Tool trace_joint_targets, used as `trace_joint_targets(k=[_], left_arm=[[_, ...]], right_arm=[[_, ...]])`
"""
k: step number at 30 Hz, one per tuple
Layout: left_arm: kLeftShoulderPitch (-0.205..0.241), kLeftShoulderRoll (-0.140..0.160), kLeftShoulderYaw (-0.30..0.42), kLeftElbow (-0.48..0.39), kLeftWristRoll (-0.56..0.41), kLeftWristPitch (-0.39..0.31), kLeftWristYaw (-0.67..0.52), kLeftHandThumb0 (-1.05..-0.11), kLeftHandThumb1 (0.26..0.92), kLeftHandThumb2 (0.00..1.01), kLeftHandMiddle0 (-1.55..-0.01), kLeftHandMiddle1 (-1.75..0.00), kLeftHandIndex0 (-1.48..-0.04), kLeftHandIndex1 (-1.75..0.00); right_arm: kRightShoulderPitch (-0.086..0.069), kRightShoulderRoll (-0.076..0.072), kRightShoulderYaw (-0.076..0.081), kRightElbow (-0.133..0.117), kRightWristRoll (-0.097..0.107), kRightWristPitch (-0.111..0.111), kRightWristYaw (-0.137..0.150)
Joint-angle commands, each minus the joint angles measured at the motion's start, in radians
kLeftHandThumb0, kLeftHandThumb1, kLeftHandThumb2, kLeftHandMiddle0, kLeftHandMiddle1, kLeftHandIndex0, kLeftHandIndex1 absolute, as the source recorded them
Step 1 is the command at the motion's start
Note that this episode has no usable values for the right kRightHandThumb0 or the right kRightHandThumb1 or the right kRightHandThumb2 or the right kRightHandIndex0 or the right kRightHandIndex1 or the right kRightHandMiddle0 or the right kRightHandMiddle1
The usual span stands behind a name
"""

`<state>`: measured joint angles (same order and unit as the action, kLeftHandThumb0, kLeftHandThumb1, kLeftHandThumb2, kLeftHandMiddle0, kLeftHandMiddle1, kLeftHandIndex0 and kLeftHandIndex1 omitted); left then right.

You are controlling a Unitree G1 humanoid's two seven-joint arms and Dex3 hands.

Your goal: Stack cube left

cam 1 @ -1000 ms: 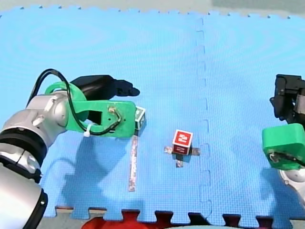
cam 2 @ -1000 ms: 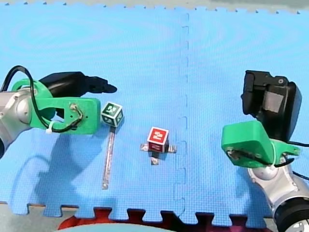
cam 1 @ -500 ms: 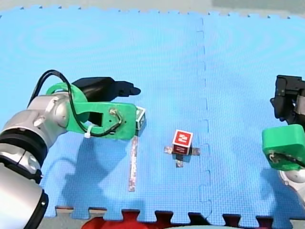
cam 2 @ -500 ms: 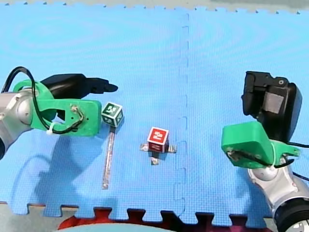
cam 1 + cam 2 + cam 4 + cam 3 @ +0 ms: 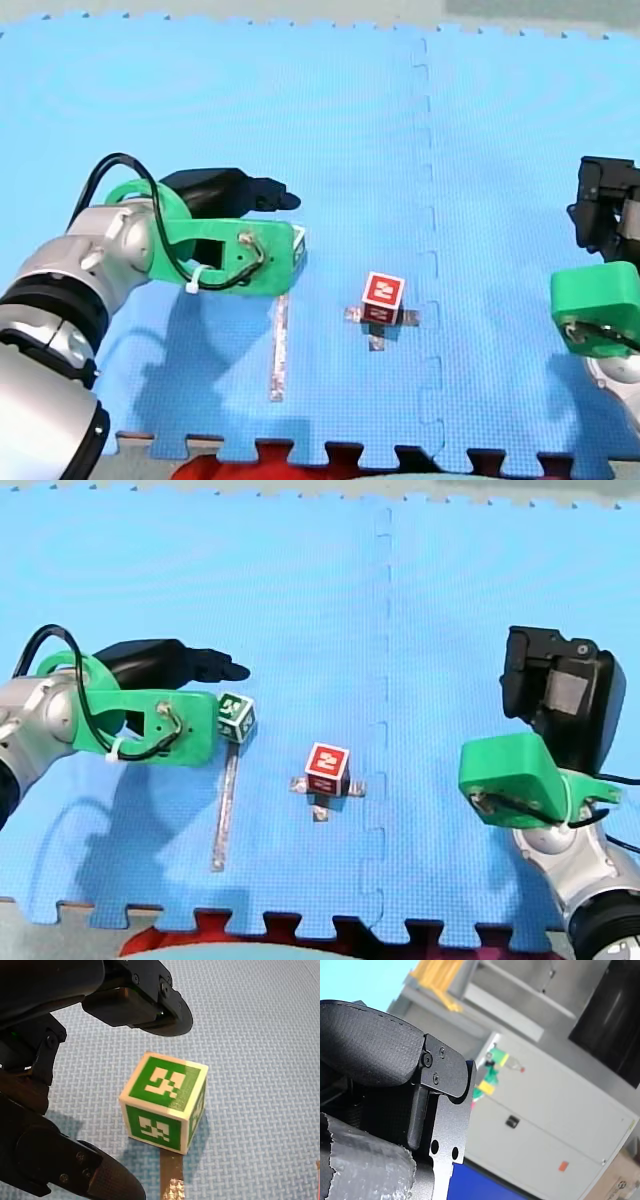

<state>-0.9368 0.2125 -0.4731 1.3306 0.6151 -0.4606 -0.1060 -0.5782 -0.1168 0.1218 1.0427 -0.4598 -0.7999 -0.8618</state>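
The green cube (image 5: pixel 165 1102), hard-edged with cream borders and a blocky printed marker on each face, is seen standing on the dimpled blue foam mat (image 5: pixel 300 600), flanked by the left hand's (image 5: pixel 195 665) black fingers (image 5: pixel 145 1007). Neither finger is touching it (nothing is gripped). A glittery tape strip (image 5: pixel 224 810) is partly covered by the cube. The red cube (image 5: pixel 326 768) sits beyond, well apart from that hand. The right hand (image 5: pixel 552 692) is held far off; its state cannot be told. Since a second ago, the left hand has been brought closer, and its green wrist bracket (image 5: pixel 160 730) now overlaps the unmoved green cube.
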Motion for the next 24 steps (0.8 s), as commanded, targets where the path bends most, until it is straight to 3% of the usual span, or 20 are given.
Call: trace_joint_targets(k=[1, 11, 24], left_arm=[[0.004, 0.002, 0.005, 0.003, -0.007, -0.005, -0.005, -0.516, 0.676, 0.00, -0.74, -1.75, -0.57, -0.03], [0.007, -0.007, 0.010, 0.003, -0.012, 0.011, -0.027, -0.496, 0.691, 0.01, -0.87, -1.75, -0.60, -0.02], [0.013, -0.010, 0.002, 0.005, -0.007, 0.018, -0.020, -0.472, 0.718, 0.01, -0.91, -1.75, -0.61, -0.01]], right_arm=[[0.005, -0.004, -0.003, -0.008, 0.004, 0.002, 0.000], [0.019, -0.004, -0.004, -0.030, 0.002, 0.003, 0.000], [0.033, -0.005, -0.006, -0.053, 0.002, 0.007, 0.003]])
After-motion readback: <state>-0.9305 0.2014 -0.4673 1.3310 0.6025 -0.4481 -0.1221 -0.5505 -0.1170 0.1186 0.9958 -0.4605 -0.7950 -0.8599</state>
